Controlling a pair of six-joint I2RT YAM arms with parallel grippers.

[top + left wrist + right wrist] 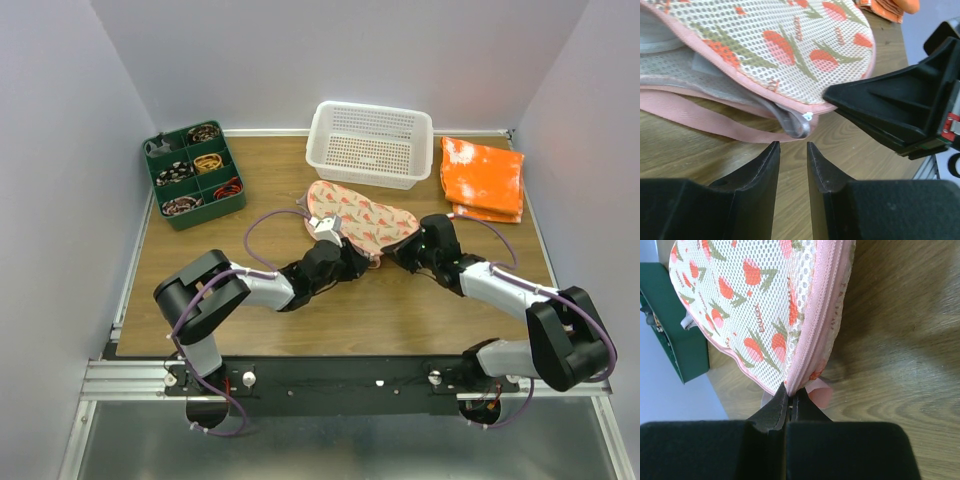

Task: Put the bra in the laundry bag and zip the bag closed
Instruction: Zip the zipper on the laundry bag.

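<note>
The laundry bag (358, 220), pale pink mesh with a red-orange and green fruit print, lies flat on the table in front of the basket. My right gripper (790, 392) is shut on the bag's zipped rim (812, 335) at its near right end (400, 250). My left gripper (792, 145) is open, with only bare wood between its fingers. It stands just short of the grey zipper pull (799, 126) at the bag's near edge, apart from it. Left of the pull the bag's mouth (685, 75) gapes. A pink strap (700, 117) trails on the wood. The bra is partly visible inside.
A white perforated basket (370, 145) stands behind the bag. A folded orange-and-white cloth (482, 178) lies at the back right. A green compartment tray (192, 175) with small items sits at the back left. Grey walls close in three sides.
</note>
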